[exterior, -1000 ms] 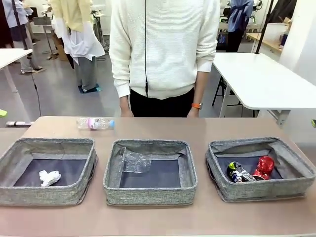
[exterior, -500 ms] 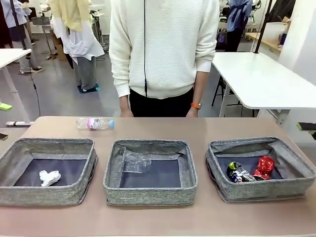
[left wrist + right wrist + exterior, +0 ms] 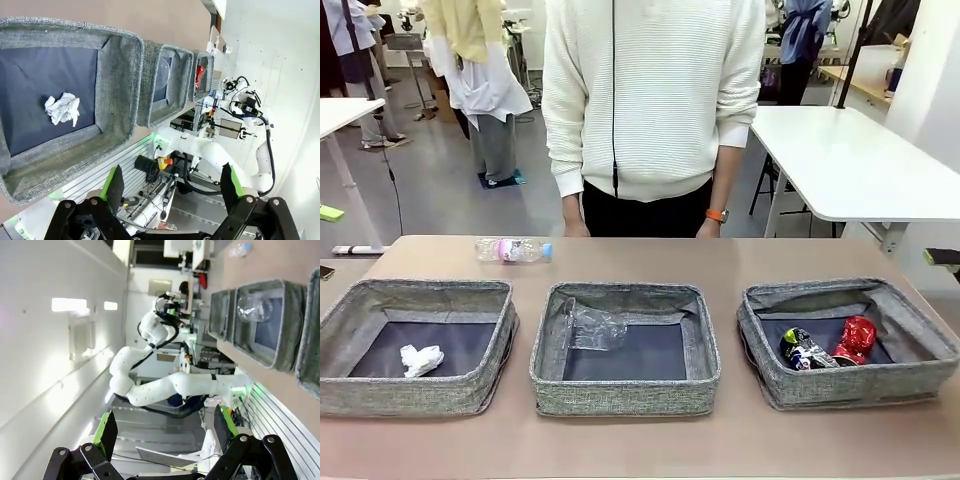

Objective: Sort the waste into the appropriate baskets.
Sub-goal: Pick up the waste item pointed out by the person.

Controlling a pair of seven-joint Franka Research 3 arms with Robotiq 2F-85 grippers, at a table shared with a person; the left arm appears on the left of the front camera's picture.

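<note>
Three grey woven baskets stand in a row. The left basket [image 3: 420,300] holds a white paper wad [image 3: 421,359] [image 3: 62,108]. Crumpled clear plastic [image 3: 592,327] [image 3: 249,308] lies in the middle basket [image 3: 623,385]. In the right basket [image 3: 850,385] are a dark printed can [image 3: 805,349] and a crushed red can [image 3: 856,338]. A clear bottle [image 3: 513,250] with pink label and blue cap lies on the table behind the left basket. My left gripper [image 3: 172,186] is open, off the table's left end. My right gripper [image 3: 165,431] is open, off the table's right end.
A person in a white sweater [image 3: 650,100] stands at the far side, hands down behind the table edge. A green finger pad [image 3: 328,212] shows at the left edge and another finger pad [image 3: 942,256] at the right edge. Bare tabletop [image 3: 640,255] lies behind the baskets.
Green fingertips have edged into the front view at both side edges, the left one rising slightly. The waste, baskets and bottle have not moved.
</note>
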